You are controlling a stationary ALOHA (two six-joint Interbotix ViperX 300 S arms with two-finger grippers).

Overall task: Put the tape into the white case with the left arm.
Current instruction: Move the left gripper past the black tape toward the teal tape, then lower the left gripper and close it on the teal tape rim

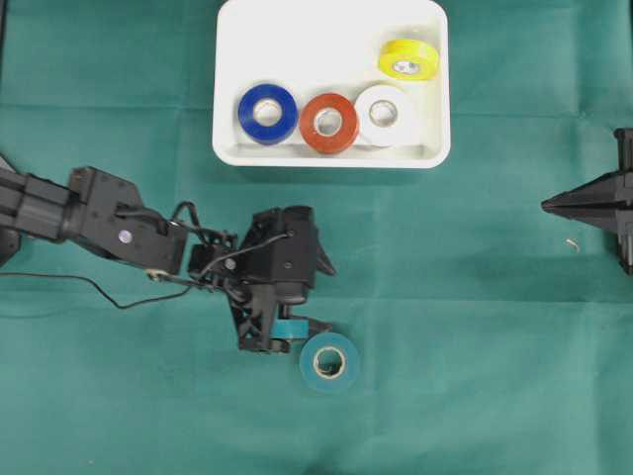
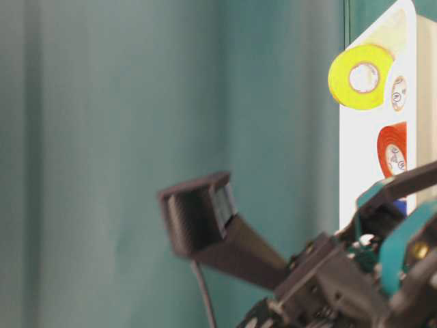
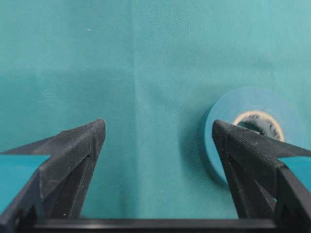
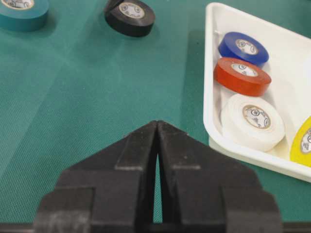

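The white case stands at the back middle and holds blue, red, white and yellow tape rolls. A teal tape roll lies flat on the green cloth in front of the case. My left gripper hangs over the cloth just behind and left of it, open. Only cloth lies between its fingers; in the left wrist view the teal tape sits partly behind the right-hand fingertip, outside the left gripper. A black tape roll lies beside the teal one.
My right gripper rests shut at the right edge, seen from its own camera with the case's rim just to its right. The left arm and its loose cable reach in from the left. Green cloth covers the table.
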